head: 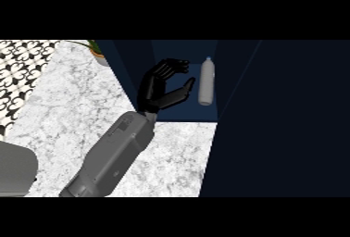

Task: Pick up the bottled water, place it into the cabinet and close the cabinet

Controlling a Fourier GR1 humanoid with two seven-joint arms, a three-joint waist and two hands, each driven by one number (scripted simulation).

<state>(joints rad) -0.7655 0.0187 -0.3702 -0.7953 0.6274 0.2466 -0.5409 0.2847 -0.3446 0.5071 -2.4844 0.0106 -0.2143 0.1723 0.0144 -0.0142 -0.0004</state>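
The bottle (206, 82) lies inside the open cabinet (184, 113), on its dark blue floor, close to the right-hand wall. It is white, with its small cap pointing toward the back of the cabinet and its broader base toward the front edge.

One hand (162, 88) shows, on a grey forearm (116, 155) that rises from the lower left of the view across the marble counter (61, 115) and reaches into the cabinet. Which of the robot's two hands this is cannot be told from the view. Its fingers (171, 65) are partly curled at the top, and the thumb (183, 88) sticks out toward the bottle. The hand holds nothing; the thumb tip is just beside the bottle's left side, with a thin gap between them.

The cabinet door (287, 115) stands open as a wide dark panel filling the right side of the view. At the upper left, a plant pot (100, 55) sits on the counter beside the cabinet's left wall, and a patterned tile floor (21, 69) runs along the left edge
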